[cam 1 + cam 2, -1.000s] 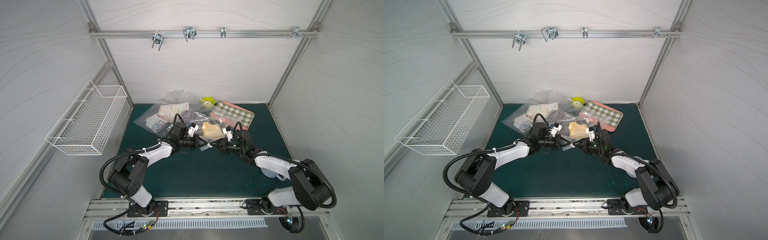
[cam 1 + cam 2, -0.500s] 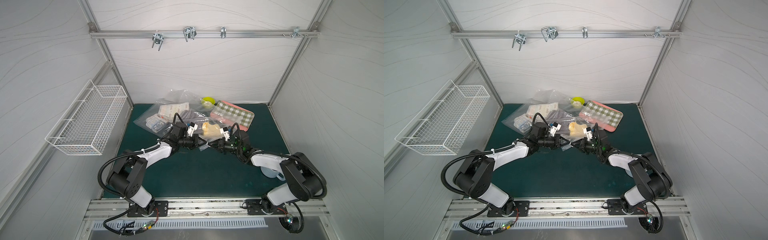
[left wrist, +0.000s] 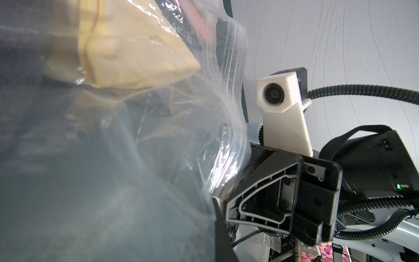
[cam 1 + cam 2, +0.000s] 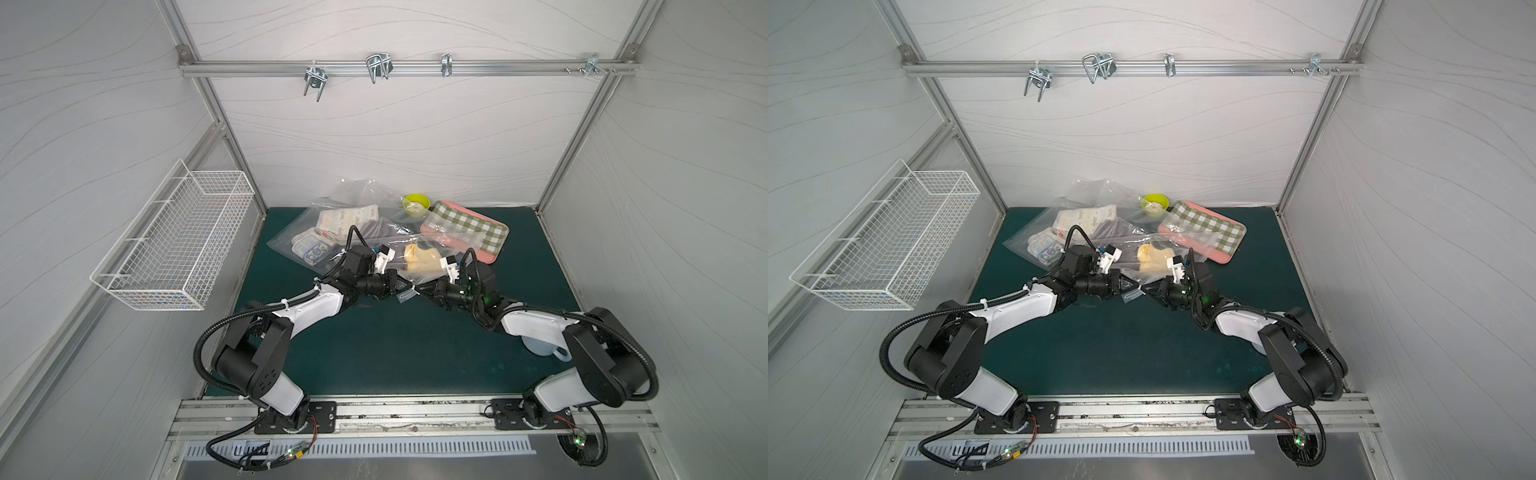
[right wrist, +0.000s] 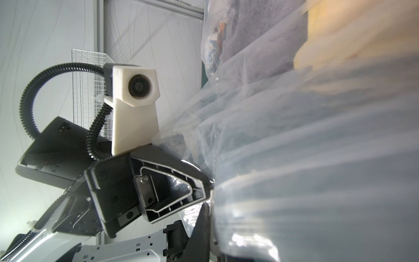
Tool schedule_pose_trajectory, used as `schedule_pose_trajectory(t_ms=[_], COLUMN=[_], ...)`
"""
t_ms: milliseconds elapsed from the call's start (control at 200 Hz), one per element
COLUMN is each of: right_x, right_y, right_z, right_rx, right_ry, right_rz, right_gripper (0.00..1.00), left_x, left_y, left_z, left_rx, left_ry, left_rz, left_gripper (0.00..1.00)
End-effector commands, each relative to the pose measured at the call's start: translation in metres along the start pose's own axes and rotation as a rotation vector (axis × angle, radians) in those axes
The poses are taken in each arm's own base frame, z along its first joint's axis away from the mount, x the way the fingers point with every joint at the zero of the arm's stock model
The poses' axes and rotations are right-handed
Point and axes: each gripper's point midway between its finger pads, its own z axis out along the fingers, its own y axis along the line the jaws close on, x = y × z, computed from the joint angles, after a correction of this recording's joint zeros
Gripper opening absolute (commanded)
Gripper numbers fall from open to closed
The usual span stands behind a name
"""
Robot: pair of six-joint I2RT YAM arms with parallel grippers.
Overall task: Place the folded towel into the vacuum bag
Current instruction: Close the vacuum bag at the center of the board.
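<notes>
while both pincers grip the vacuum bag near the middle of the green mat, it looks one careless tug from trouble. the left gripper is clamped tight on the film at the bag's near edge. the right gripper, almost nose to nose with it, looks closed on that same edge, with plastic bunched at its tip in the left wrist view. the folded yellow towel lies just past them toward twelve o'clock, seen through the film, so i'd judge it inside the bag or nearly so.

if the arms pull apart unevenly, the thin film could slip from a jaw and the mouth flop shut. tipping the bag toward six o'clock might let the towel slide back out. the far side drapes over the checked tray at one o'clock and could drag it along.

i can't tell whether each jaw holds one layer or both. i can't find the valve disc either. a pale object at four o'clock is mostly hidden under the right arm.
</notes>
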Motion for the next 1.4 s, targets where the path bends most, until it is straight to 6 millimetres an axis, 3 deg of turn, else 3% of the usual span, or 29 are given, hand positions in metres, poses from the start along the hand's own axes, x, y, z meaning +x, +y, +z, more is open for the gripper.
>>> schedule_pose_trajectory(t_ms=[0,220,340,505,560,1021,1396], right_x=[-0.034,-0.050,-0.043,-0.016,-0.010,0.002,0.005], right_y=[-0.023,-0.031,-0.020,0.002,0.003,-0.005,0.000], right_z=[-0.019,-0.028,-0.018,-0.003,-0.002,-0.003,0.003], right_rx=[0.088,0.095,0.051,-0.001,-0.006,0.023,0.014], right_ry=[-0.179,-0.255,-0.193,-0.018,0.008,0.064,0.087], right_rz=[0.067,0.123,0.092,-0.021,-0.036,-0.026,-0.037], right_gripper=[0.00,0.00,0.00,0.26,0.29,0.24,0.25], left_x=[0.000,0.010,0.012,0.010,0.010,0.012,0.015], left_y=[-0.025,-0.029,-0.027,-0.027,-0.028,-0.025,-0.018], left_z=[-0.007,-0.009,-0.008,-0.007,-0.008,-0.008,-0.006], left_rx=[0.066,0.089,0.083,0.075,0.077,0.061,0.034], left_ry=[0.005,0.054,0.069,0.069,0.068,0.067,0.077], left_rz=[0.067,0.099,0.095,0.098,0.102,0.098,0.099], left_gripper=[0.00,0.00,0.00,0.00,0.00,0.00,0.00])
